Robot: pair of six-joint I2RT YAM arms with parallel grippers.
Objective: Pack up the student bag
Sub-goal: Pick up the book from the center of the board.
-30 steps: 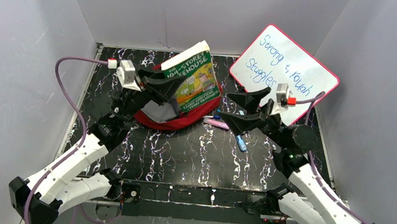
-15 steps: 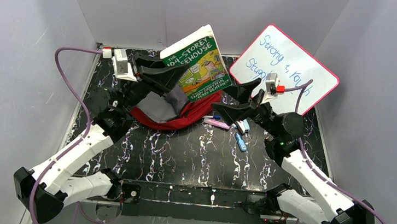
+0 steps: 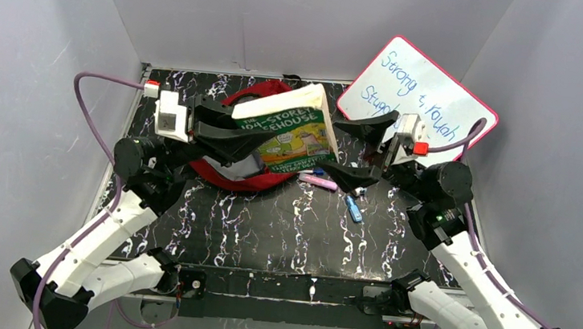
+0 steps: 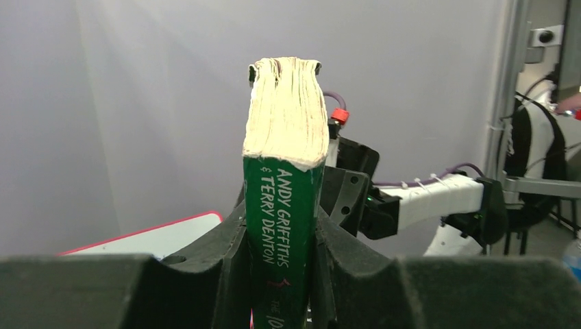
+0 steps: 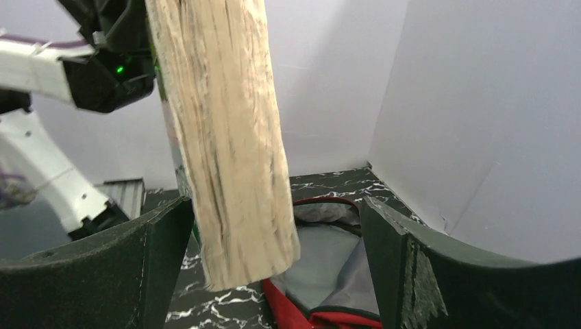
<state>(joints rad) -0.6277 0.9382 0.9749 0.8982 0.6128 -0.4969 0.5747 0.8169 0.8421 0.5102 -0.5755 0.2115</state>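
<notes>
Soft, even light from above fills the overhead view, leaving only faint shadows under the arms on the dark worktop [image 3: 283, 220]. In the left wrist view the pale pages of the book [image 4: 284, 116] nearly wash out toward 12 o'clock, while the left hand [image 4: 282, 236] at 6 o'clock is dark and soft. The right wrist view shows the pages slightly blurred and the right hand [image 5: 277, 212] dim beside a bright wall at 3 o'clock.

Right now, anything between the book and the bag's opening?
Nothing visible. The left gripper holds the book by its spine above the bag. In the right wrist view, the grey-lined opening lies bare just below the book's lower corner. The right gripper stands open on either side of the page edge, not under it.
</notes>
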